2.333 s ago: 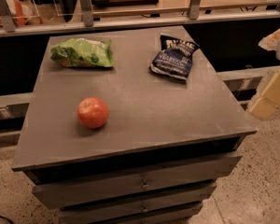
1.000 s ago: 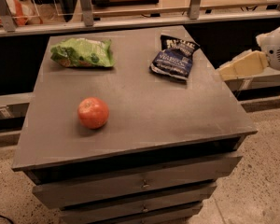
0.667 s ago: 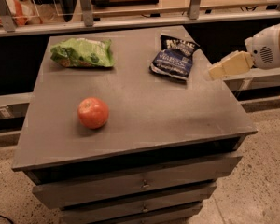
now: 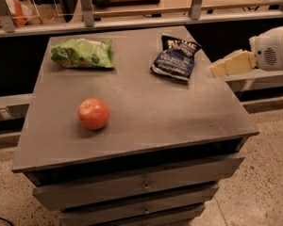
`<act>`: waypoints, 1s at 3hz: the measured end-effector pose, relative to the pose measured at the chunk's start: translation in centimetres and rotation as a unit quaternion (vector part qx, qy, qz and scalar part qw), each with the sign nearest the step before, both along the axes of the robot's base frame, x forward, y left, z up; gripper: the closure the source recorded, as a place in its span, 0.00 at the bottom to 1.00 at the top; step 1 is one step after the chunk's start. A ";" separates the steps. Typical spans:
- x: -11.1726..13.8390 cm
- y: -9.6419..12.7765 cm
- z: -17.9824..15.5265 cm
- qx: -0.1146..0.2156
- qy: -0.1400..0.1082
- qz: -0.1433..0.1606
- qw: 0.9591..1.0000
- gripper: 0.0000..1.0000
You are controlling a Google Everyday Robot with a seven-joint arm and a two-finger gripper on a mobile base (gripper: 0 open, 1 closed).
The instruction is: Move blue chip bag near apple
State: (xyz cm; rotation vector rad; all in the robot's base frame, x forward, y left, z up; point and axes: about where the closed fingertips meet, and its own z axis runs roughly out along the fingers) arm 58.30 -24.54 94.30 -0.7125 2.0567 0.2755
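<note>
Camera view, hand [image 4: 213, 70] extended from right, just beside blue chip bag [image 4: 175, 59], holding nothing, openness unclear

- The blue chip bag [image 4: 175, 58] lies at the far right of the grey cabinet top [image 4: 146, 107]. It carries white lettering across its upper part and a paler panel below, but none of the words can be read.
- The green snack bag [image 4: 82, 53], at the far left, shows darker green markings. No word on it can be made out.
- The gripper [image 4: 215, 70] hangs just off the cabinet's right edge, beside the blue chip bag and apart from it. Its cream casing bears no legible mark.
</note>
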 end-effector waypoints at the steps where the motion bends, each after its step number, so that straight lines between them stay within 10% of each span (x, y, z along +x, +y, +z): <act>1: 0.6 0.4 -0.3 0.019 -0.052 -0.019 0.998 0.00; 3: 3.5 0.8 -1.4 0.014 -0.072 -0.064 0.995 0.00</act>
